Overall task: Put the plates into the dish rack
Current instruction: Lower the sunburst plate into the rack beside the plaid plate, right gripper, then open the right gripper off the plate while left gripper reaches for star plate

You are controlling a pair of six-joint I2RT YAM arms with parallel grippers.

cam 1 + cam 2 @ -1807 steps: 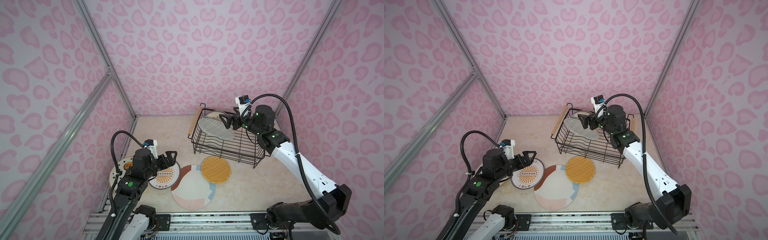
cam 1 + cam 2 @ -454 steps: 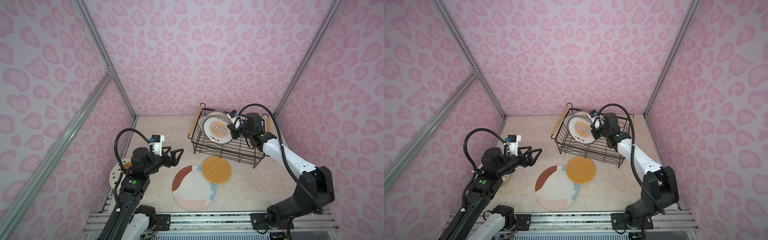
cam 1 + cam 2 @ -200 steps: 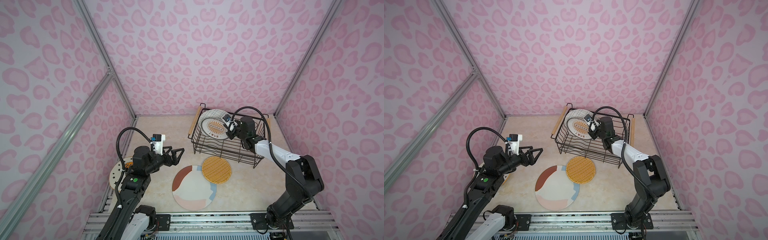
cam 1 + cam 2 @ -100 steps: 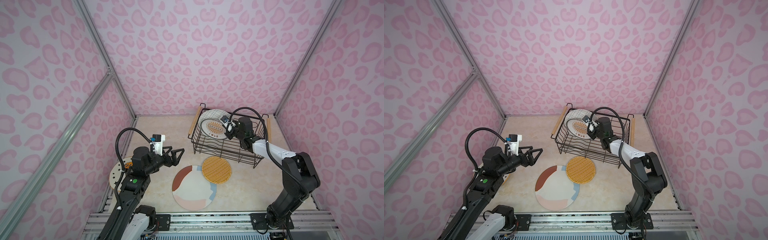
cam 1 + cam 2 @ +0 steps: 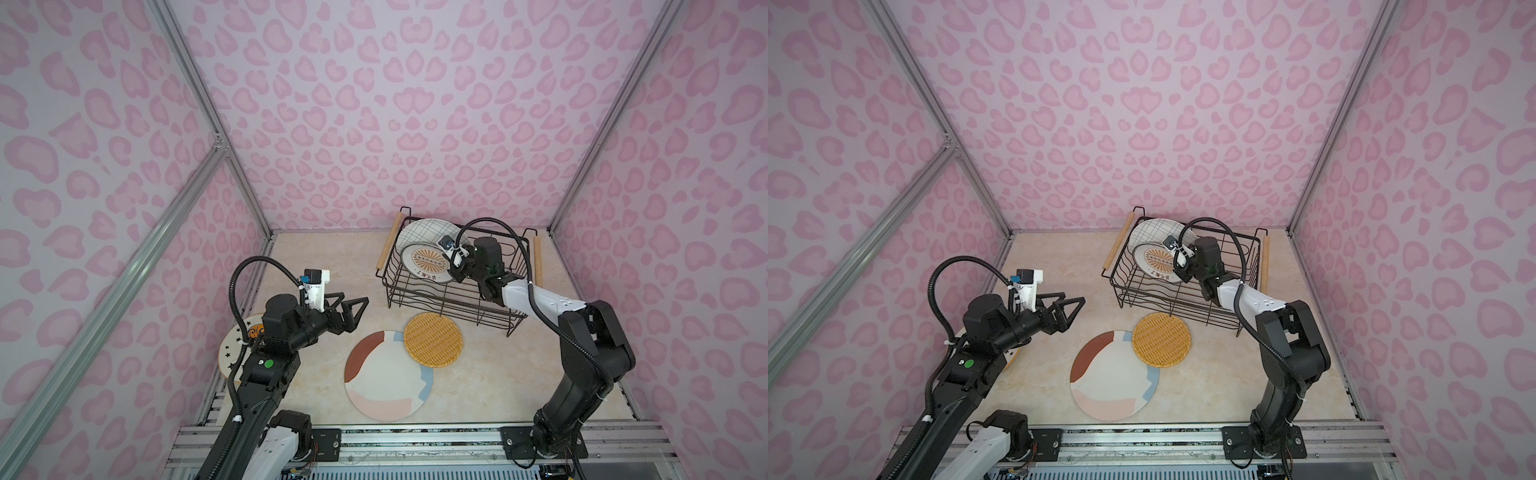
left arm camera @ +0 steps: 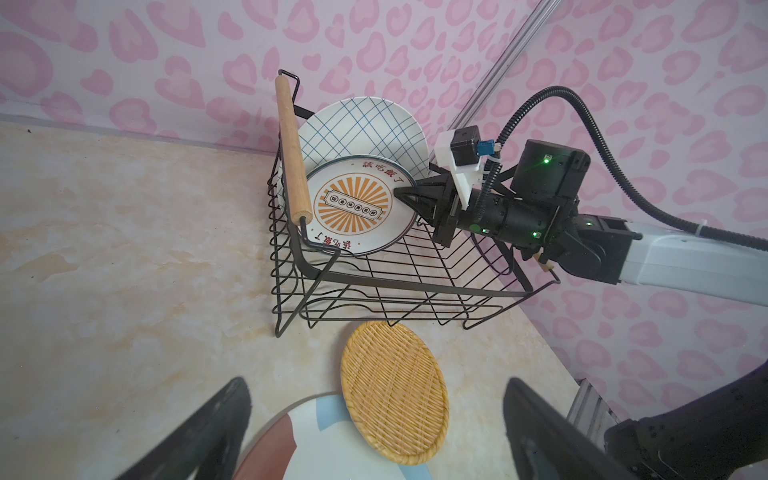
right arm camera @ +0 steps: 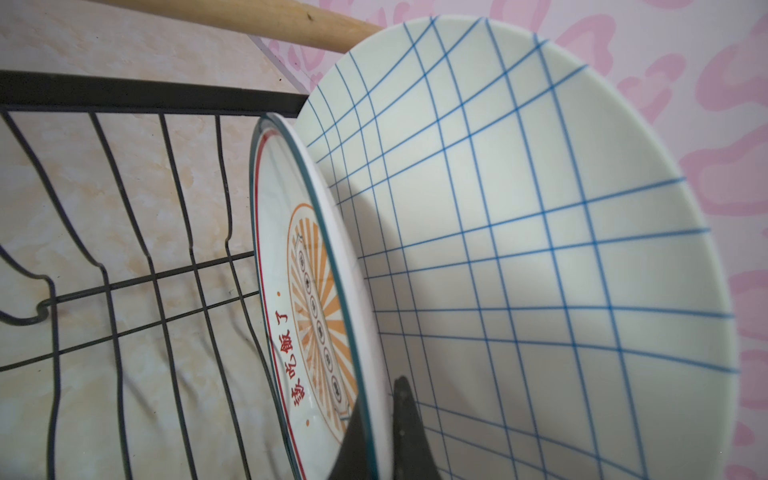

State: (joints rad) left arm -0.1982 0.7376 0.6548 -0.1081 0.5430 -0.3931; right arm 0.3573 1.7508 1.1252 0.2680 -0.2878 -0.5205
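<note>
Plainly, the right gripper (image 7: 382, 428) is pinched shut on the rim of the round white plate with an orange sunburst and red lettering (image 5: 428, 262), one black finger (image 7: 407, 424) on each face. That plate stands tilted on edge inside the rectangular black wire dish rack (image 6: 415, 286), straight ahead of the closed fingertips, near the light wooden bar handle (image 6: 293, 149). Just past the gripper's tip leans the larger cream plate with blue grid lines (image 7: 540, 249). Whether the two plates touch is hard to say from the wrist view.

The left gripper (image 5: 353, 309) hangs with its jaws spread wide and nothing between them. Below and ahead of it, on the beige marbled tabletop (image 5: 311, 266), lie the round yellow woven plate (image 5: 433, 340) and the big pastel-patch plate (image 5: 382, 382), with the woven one overlapping the other's edge. Behind it, under its arm, a white plate with black stars (image 5: 232, 349) peeks out.
</note>
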